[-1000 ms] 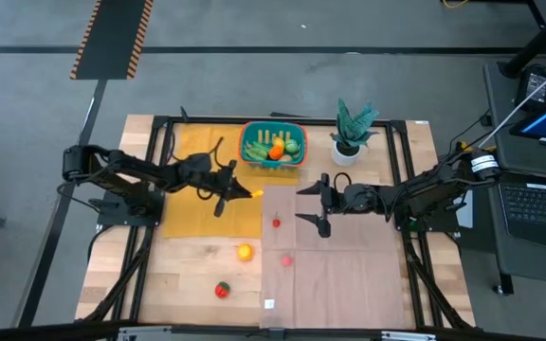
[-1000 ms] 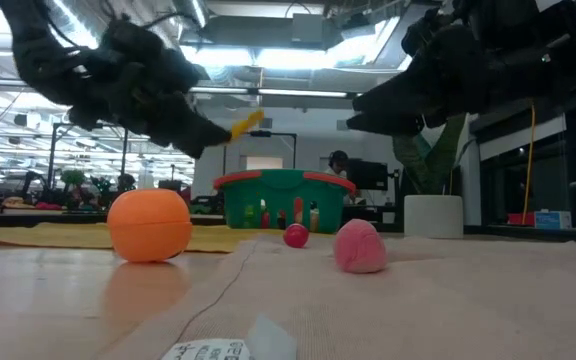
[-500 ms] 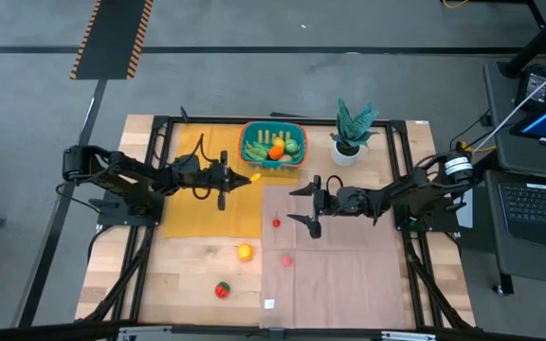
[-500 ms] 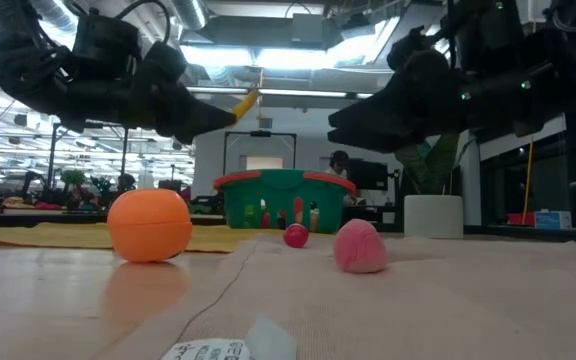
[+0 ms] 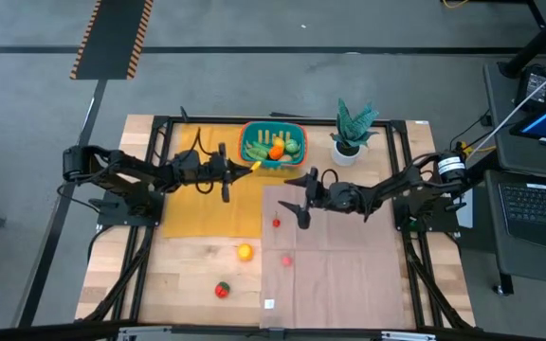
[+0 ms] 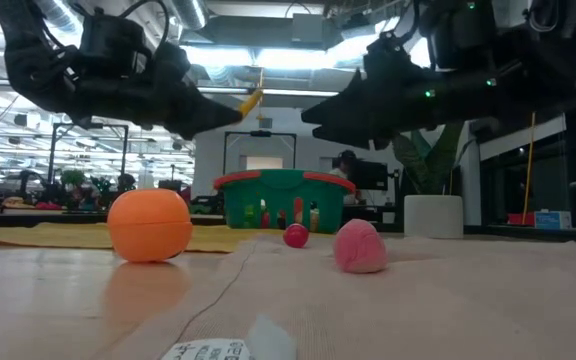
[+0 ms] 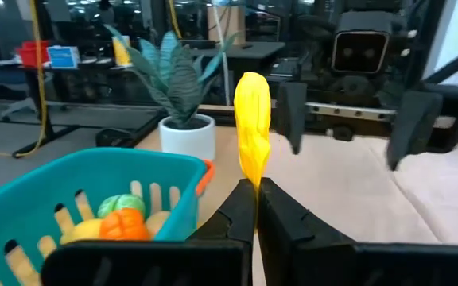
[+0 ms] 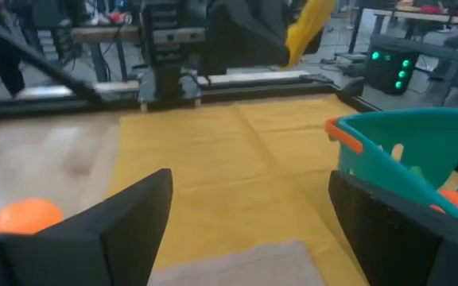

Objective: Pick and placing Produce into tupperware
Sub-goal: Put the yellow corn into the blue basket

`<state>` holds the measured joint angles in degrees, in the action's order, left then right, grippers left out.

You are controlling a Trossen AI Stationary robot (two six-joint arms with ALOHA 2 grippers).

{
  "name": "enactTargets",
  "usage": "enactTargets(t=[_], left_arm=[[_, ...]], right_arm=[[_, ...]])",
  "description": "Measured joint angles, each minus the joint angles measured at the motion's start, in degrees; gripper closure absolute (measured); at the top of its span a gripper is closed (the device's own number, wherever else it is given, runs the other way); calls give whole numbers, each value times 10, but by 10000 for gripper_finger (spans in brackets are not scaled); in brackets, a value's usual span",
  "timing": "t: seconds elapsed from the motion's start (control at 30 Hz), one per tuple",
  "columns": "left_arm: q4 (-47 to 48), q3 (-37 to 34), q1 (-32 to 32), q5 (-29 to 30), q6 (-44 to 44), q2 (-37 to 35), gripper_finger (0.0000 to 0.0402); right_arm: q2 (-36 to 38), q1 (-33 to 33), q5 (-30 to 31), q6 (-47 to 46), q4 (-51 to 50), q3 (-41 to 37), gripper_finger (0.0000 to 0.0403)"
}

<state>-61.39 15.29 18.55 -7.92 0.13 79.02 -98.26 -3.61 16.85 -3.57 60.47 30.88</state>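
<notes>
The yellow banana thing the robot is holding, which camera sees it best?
The left wrist view: the yellow banana stands big, pinched in the left gripper. The high view and low view show a speck; the right wrist view shows it far off.

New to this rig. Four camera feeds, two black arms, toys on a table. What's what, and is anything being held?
Two robot arms work at a table. One camera looks straight down, one sits at table height, one rides each wrist. The left gripper is shut on a yellow toy fruit, beside the teal basket, which already holds produce. The right gripper is open and empty, above the pink cloth. Loose on the table: an orange ball, a small red piece, a pink piece and a red-green piece. A potted plant stands beside the basket.
</notes>
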Motion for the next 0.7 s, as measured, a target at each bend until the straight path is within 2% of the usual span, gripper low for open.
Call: enactTargets(t=[0.23,0.33,0.5,0.7], left_arm=[[2,0,11,0,-7,0,400],[2,0,13,0,-10,0,400],[28,16,23,-1,-21,0,400],[175,86,40,-7,-9,0,401]], right_arm=[[0,19,0,-57,-3,2,66],[0,20,0,-54,-1,2,86],[0,21,0,-49,1,2,157],[0,35,0,-49,1,2,255]])
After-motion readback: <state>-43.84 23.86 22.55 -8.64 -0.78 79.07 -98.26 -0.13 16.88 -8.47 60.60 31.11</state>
